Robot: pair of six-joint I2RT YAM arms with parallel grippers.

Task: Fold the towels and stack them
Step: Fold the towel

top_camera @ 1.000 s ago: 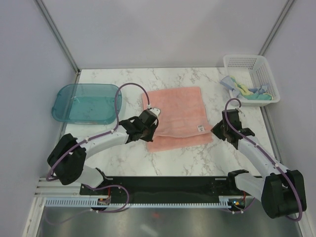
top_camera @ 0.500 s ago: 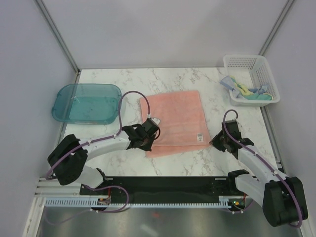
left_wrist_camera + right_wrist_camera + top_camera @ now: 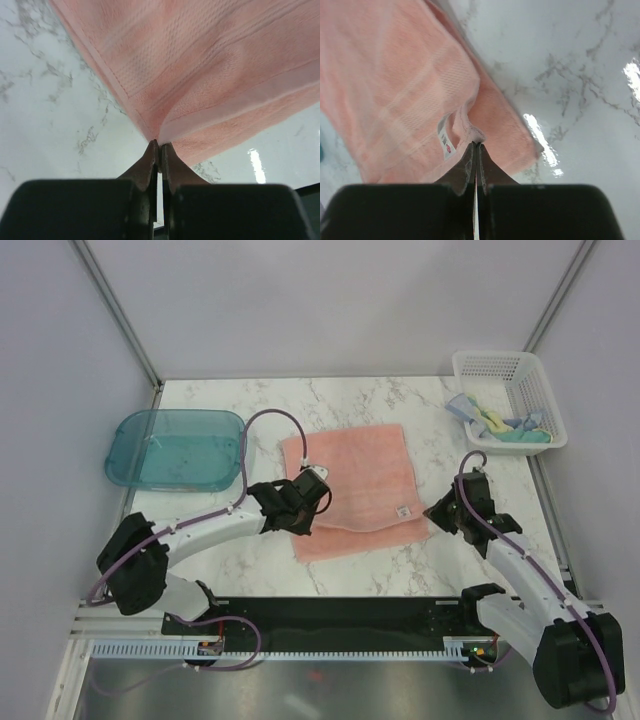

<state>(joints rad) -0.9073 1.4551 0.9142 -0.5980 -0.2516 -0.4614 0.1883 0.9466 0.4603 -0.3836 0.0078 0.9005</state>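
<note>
Pinching the salmon-pink towel [image 3: 352,480] at its left and right corners, the left gripper [image 3: 308,503] and right gripper [image 3: 441,512] are clamping shut on cloth. It is lying mid-table [image 3: 400,575], with bare marble on every side, well apart from the teal tray [image 3: 175,448] and basket [image 3: 470,362]. Both grippers are sitting slightly farther back than half a second ago.

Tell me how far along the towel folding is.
Early: nothing is stacked yet. In hand: the left gripper and right gripper each pinch a near corner of the pink towel, partly doubled over on the table. Left: finishing that fold, then the towels bunched in the basket.
</note>
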